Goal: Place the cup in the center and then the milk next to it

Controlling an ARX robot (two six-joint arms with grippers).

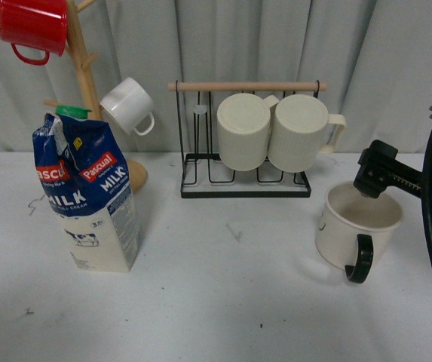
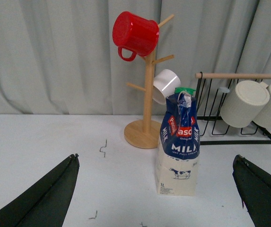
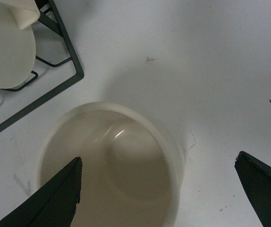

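Under the right hand (image 1: 378, 179): the cup (image 1: 350, 225), one finger over its mouth, one outside, jaws spread and empty.
Its thick, rounded wall looks glazed and slick, so a one-wall pinch may slip or tip it toward the looped black handle (image 1: 361, 260); near the hand's left, the wire rack (image 1: 200, 162) of cream mugs (image 1: 243, 130) could be clipped on lifting. Far across, before the open, empty left hand (image 2: 155, 158), the creased cardboard milk (image 1: 95, 204) stands upright.

Red mug (image 1: 32, 26) and small white cup (image 1: 128, 104) on wooden tree (image 1: 85, 72), two cream mugs (image 1: 243, 130) on black rack (image 1: 246, 193)
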